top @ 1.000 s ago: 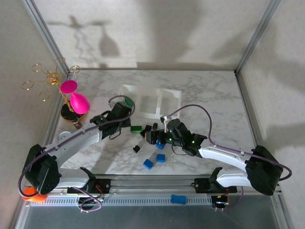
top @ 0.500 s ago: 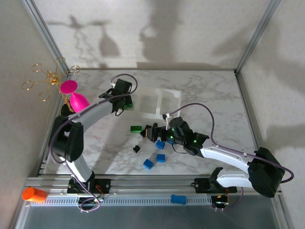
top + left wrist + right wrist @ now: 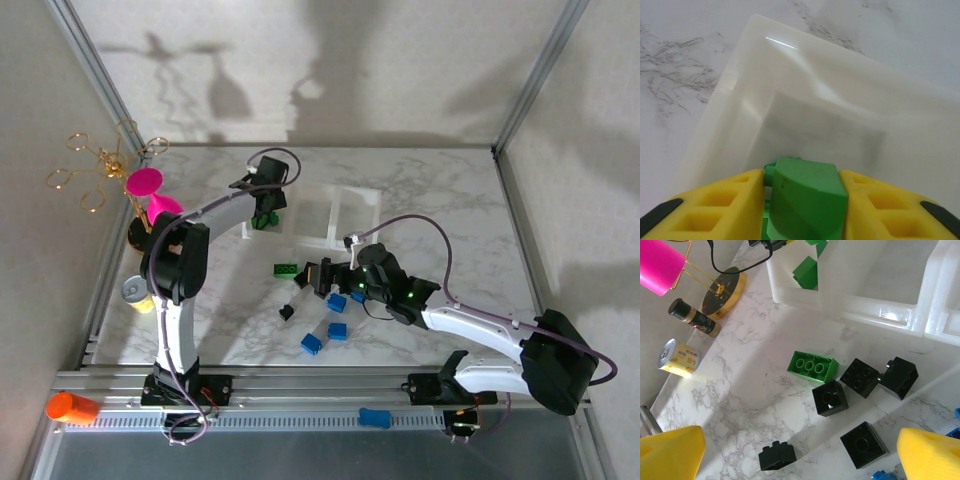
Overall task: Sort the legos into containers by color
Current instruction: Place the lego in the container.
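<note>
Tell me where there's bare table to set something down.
Bare marble lies right of the tray, out to the right wall, and near-left between the left arm and the lone black brick. Crowded: around the right pincer, among the loose bricks.

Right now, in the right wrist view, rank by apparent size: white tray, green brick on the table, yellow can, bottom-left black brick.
white tray
green brick
yellow can and black brick: about alike, not ranked

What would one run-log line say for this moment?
left tool: holds green lego over left compartment of tray | right tool: open above black legos on table | sorting: unfinished
</note>
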